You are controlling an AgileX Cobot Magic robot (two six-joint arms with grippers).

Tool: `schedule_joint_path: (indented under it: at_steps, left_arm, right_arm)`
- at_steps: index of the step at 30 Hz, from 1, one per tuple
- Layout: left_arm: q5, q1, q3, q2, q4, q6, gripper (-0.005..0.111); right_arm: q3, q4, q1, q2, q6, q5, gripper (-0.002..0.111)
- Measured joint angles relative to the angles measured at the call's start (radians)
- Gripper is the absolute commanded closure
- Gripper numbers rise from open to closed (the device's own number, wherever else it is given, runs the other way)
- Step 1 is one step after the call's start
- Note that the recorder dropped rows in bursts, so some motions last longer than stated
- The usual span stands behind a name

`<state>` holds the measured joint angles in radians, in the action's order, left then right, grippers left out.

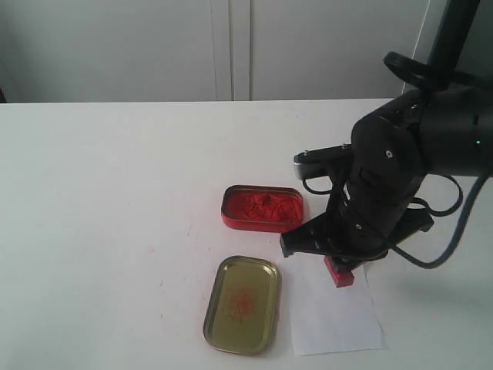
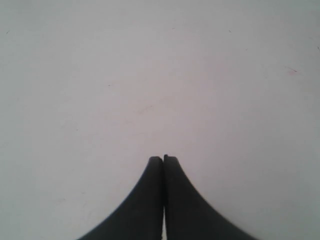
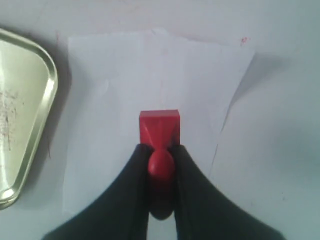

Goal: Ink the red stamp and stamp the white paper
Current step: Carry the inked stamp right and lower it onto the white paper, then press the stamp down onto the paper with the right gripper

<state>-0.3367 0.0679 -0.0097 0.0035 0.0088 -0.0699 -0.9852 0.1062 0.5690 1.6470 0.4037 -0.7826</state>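
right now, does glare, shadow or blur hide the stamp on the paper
Exterior view: soft, arm covers part of the red stamp. Right wrist view: stamp sharp, white paper evenly lit, gold lid glaring. Left wrist view: flat light, neither shows.

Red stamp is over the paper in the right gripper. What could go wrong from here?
1. The right gripper pinches the red stamp only by its narrow rounded handle; pressing could tilt it and print unevenly.
2. The white paper lies loose, one edge looks lifted, and the left gripper is shut over bare table, away from it; the sheet may slide, or stick to the stamp and rise with it.
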Motion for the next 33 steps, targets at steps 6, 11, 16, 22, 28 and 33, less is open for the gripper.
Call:
schedule_joint_path:
  at_steps: [6, 11, 16, 22, 28, 33]
  left_arm:
    - [0.000, 0.000, 0.000, 0.000, 0.000, 0.000, 0.107]
    - [0.000, 0.000, 0.000, 0.000, 0.000, 0.000, 0.107]
    - [0.000, 0.000, 0.000, 0.000, 0.000, 0.000, 0.107]
    - [0.000, 0.000, 0.000, 0.000, 0.000, 0.000, 0.107]
    - [0.000, 0.000, 0.000, 0.000, 0.000, 0.000, 0.107]
    - [0.000, 0.000, 0.000, 0.000, 0.000, 0.000, 0.107]
  right_arm:
    - [0.079, -0.005, -0.001, -0.020, -0.014, 0.033, 0.108]
    - [0.123, -0.026, -0.002, -0.020, -0.014, 0.098, 0.108]
    - [0.130, -0.030, -0.006, -0.020, -0.016, 0.139, 0.108]
    - [0.130, -0.030, -0.006, 0.014, -0.014, 0.171, 0.108]
    - [0.133, -0.030, -0.006, 0.021, -0.008, 0.180, 0.108]
    - [0.133, -0.030, -0.006, 0.021, -0.001, 0.178, 0.108]
